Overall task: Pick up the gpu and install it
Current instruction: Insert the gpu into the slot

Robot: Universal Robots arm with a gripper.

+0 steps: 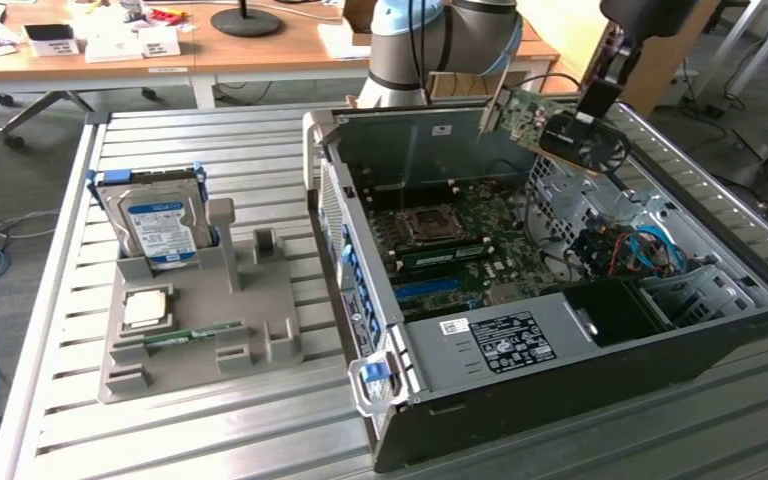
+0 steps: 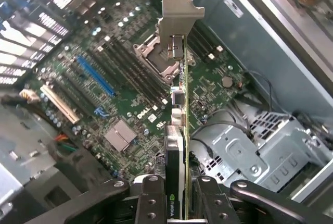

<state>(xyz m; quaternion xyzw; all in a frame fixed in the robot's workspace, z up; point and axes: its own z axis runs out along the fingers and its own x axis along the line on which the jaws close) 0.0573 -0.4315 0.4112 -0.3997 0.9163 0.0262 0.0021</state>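
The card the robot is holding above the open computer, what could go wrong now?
The card hangs over the computer's board, pinched at one end by the fingers; it could slip and fall onto it. It might also miss the blue slot, or its metal bracket could bump the case wall.

gpu [image 1: 531,118] above the computer case [image 1: 624,392]

Gripper [image 2: 177,188]: seen clamped on the gpu [image 2: 180,110], one finger [image 2: 151,198] pressed to each face.
Gpu: held edge-on above the motherboard [image 2: 104,52] (silver bracket [image 2: 177,15] at the far end).
Socket [image 2: 152,60]: partly hidden behind the bracket.
Blue slot [image 2: 95,74]: seen beside the card, apart from it.
Cage [image 2: 250,156]: seen beside the motherboard, with cables [image 2: 223,126] near it.
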